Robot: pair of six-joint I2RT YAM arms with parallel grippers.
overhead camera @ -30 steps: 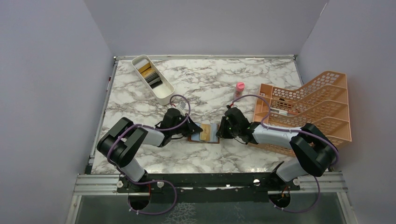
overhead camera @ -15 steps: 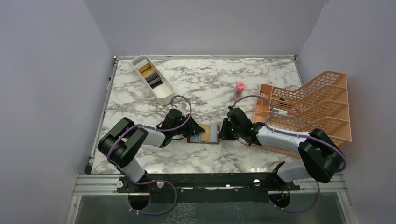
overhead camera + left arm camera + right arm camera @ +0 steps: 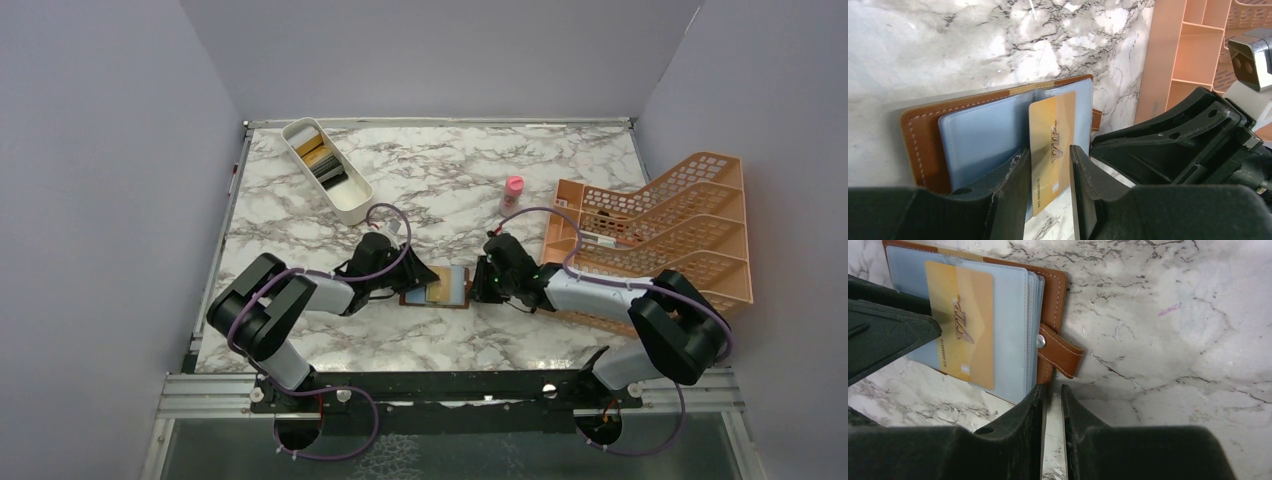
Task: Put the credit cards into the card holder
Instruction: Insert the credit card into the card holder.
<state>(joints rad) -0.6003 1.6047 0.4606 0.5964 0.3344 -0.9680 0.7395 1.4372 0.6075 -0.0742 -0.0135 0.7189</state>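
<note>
The brown card holder [image 3: 460,302] lies open on the marble between my two grippers, blue-grey inside up [image 3: 983,135] [image 3: 1013,315]. A gold credit card [image 3: 1050,135] [image 3: 963,325] sits partly in one of its sleeves, its outer end sticking out over the holder's other half. My left gripper [image 3: 420,278] [image 3: 1048,150] is open astride that end; the card rests near the left finger, with a gap to the right one. My right gripper [image 3: 480,283] [image 3: 1051,387] stands at the holder's strap-side edge, its jaws a narrow slit apart with only marble between them. More credit cards [image 3: 322,160] lie in the white tray.
The white oblong tray [image 3: 352,211] stands at the back left. An orange lattice rack [image 3: 660,230] [image 3: 1193,50] fills the right side, close behind my right arm. A small pink-capped bottle [image 3: 513,190] stands beside the rack.
My left jaws have opened off the gold card, which now stays in the holder. My right gripper has shifted slightly along the holder's edge.
</note>
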